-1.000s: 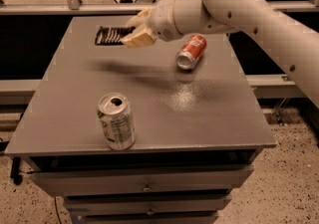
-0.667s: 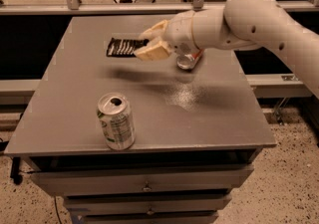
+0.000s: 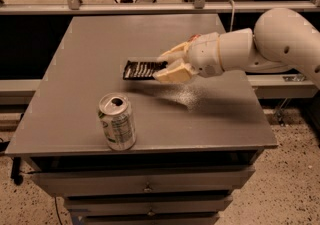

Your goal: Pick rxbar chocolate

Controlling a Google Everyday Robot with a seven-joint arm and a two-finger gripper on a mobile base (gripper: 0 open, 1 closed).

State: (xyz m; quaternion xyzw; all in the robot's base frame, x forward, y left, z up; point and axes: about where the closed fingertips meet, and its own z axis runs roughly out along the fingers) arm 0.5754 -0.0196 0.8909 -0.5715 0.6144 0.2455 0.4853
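Grey cabinet top [image 3: 75,119] up front, and nearest us the silver-green can [image 3: 116,128] stands upright by the front edge, well apart from the action. Mid-table, the gripper [image 3: 167,65] has its jaws clamped on the right end of the rxbar chocolate [image 3: 142,69], and the pair have come in from the far left corner toward the centre! It looks lifted, though possibly still skimming the surface. Behind the wrist peeks a sliver of the red-orange can [image 3: 194,37]. Nothing crowds the bar.
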